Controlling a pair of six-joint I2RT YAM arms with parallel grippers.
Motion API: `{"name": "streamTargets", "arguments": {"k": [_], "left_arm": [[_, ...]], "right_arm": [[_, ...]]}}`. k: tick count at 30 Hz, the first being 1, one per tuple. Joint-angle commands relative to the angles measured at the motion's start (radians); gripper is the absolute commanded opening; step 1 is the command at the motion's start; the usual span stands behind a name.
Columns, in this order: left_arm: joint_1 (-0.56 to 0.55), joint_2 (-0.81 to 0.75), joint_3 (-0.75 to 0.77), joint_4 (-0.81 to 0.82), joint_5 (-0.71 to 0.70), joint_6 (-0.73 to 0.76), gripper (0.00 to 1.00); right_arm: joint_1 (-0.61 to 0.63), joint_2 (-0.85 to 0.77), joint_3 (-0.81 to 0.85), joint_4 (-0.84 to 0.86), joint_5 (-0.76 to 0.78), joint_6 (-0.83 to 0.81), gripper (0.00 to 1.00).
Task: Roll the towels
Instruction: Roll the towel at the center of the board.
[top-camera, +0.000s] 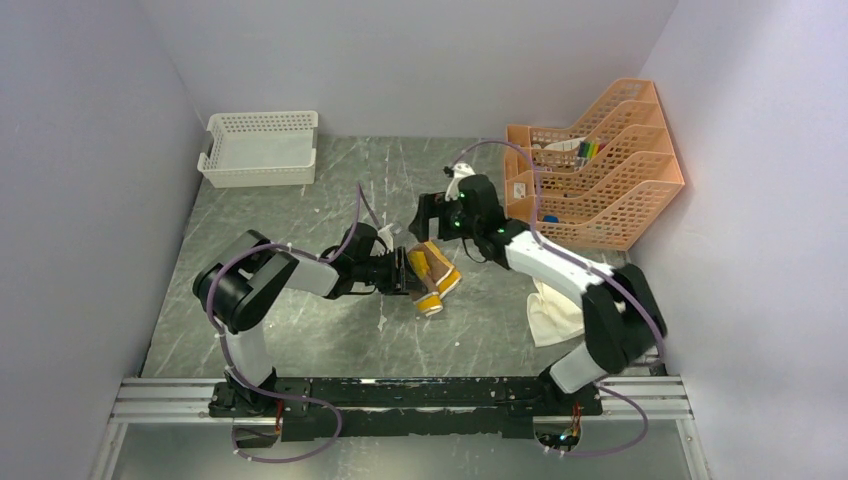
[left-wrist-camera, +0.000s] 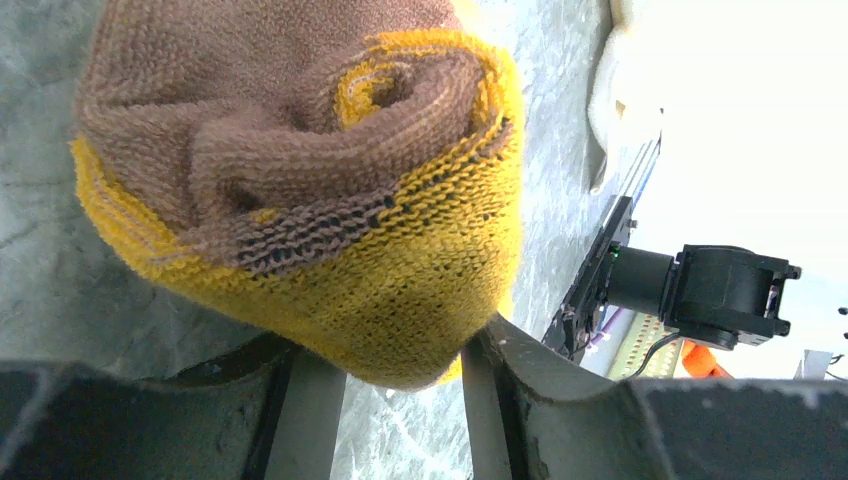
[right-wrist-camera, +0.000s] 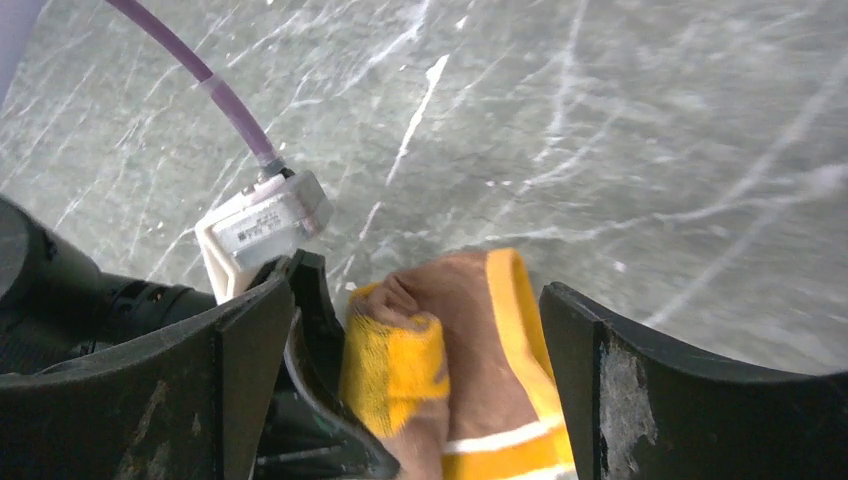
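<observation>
Left fingers (top-camera: 402, 270) are partway closed, clamped on one end of the rolled yellow towel (top-camera: 433, 272) at centre of the top view. The roll is tilted, can't tell if its low end touches the worktop (top-camera: 300, 330). Right fingers (top-camera: 432, 218) are spread wide, held above and beyond the roll's upper end, gripping nothing. Cream towel (top-camera: 555, 312) lies loose on the worktop at lower right, partly under the right arm. Basket (top-camera: 260, 150) upper left, orange rack (top-camera: 600, 180) upper right.
</observation>
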Motion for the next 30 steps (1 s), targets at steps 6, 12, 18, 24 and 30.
{"name": "streamTargets", "arguments": {"k": [6,12,18,24,30], "left_arm": [[-0.008,0.039,0.011,-0.012,-0.021,-0.024,0.52],[0.007,0.069,0.017,-0.024,-0.041,-0.099,0.52],[0.058,0.083,-0.023,0.080,-0.016,-0.233,0.50],[0.081,0.058,-0.061,0.073,-0.043,-0.296,0.51],[0.096,0.061,-0.145,0.190,-0.063,-0.410,0.52]], "right_arm": [[0.013,-0.362,-0.323,-0.008,0.219,-0.073,0.96],[0.231,-0.434,-0.405,-0.015,0.333,-0.152,0.93],[0.355,-0.334,-0.394,0.013,0.307,-0.222,0.93],[0.405,-0.221,-0.350,0.000,0.349,-0.274,0.93],[0.472,-0.167,-0.350,0.044,0.436,-0.322,0.92]]}}
